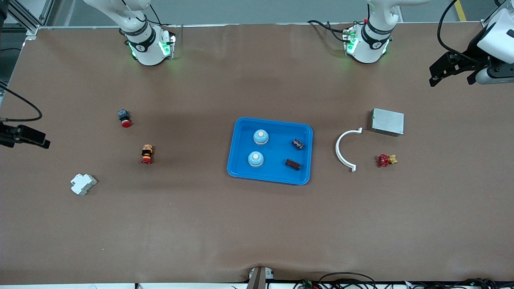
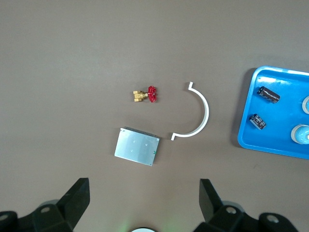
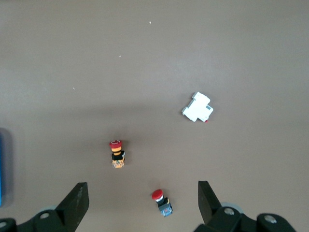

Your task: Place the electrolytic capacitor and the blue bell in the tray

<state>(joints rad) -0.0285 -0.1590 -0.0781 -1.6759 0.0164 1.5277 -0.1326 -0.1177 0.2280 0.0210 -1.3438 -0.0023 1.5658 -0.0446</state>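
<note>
Two bells (image 1: 260, 137) inside tray (image 1: 241, 160) rim.

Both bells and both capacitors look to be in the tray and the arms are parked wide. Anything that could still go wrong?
Little, I think. The capacitors lie on their sides in the tray and might roll if it is bumped. Any arm sweeping low could clip the white curved bracket beside it.

No legible text, label, brand or number found on any item. The small marks on the two arm bases (image 1: 147, 48) are too small to read.
</note>
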